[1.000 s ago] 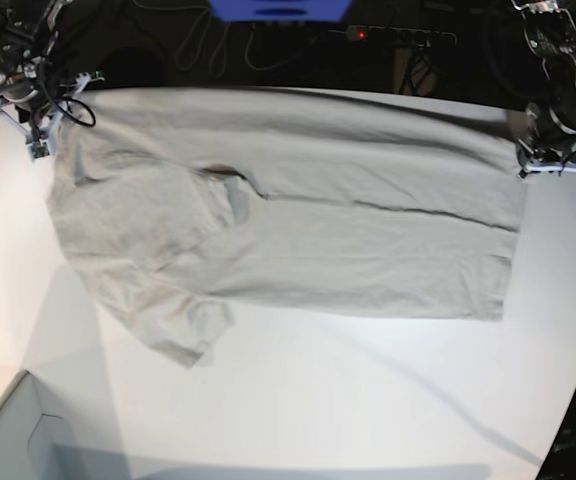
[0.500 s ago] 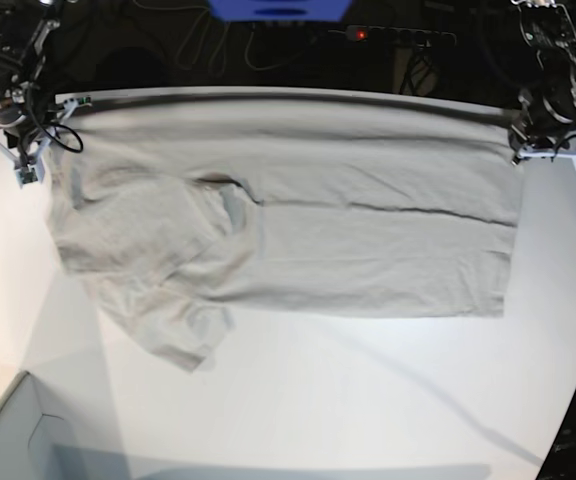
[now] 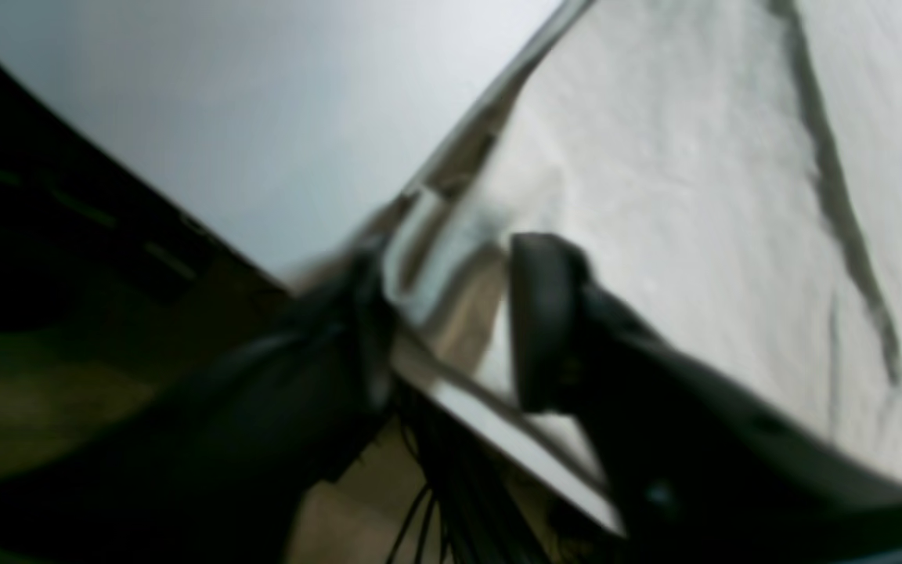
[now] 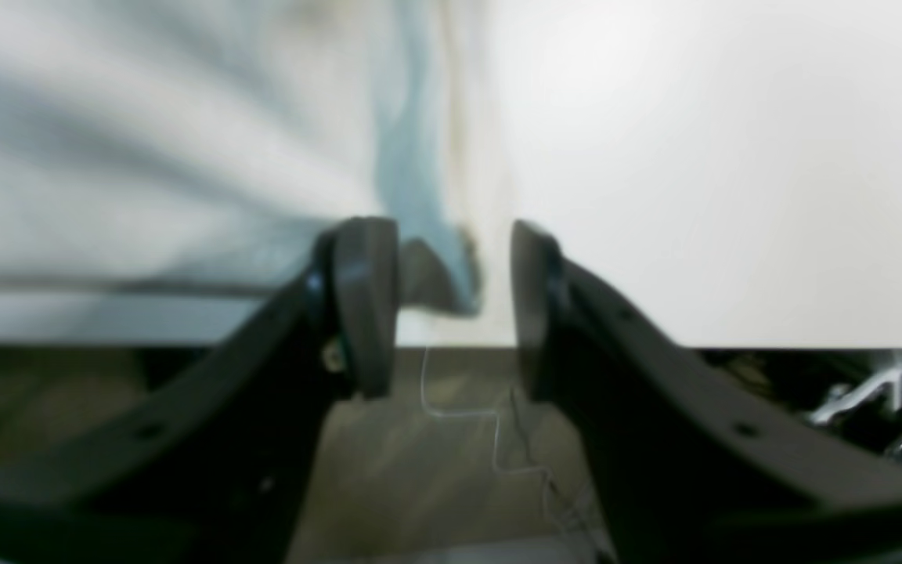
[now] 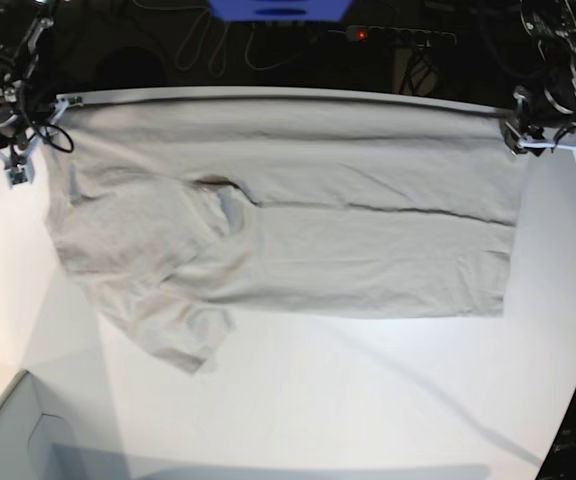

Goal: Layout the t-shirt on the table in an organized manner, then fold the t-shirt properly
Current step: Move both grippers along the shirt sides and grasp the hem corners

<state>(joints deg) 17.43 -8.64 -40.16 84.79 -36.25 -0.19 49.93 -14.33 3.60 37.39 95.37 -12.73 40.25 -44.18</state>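
Two arms at t-shirt (image 5: pixel 298 220) corners, table (image 5: pixel 348 390), box corner (image 5: pixel 13 435)

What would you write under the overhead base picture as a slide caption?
Grey-beige t-shirt spread across white table, sleeve bunched at one end, left gripper and right gripper at its far corners.

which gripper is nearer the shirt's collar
Right. The right gripper sits at the shirt's collar-end corner, near the collar; the left gripper is at the far hem corner.

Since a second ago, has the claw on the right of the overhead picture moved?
Yes. The left gripper has drawn back toward the table's far edge, upward in the base view, still at the t-shirt's corner, and its jaws now stand apart.
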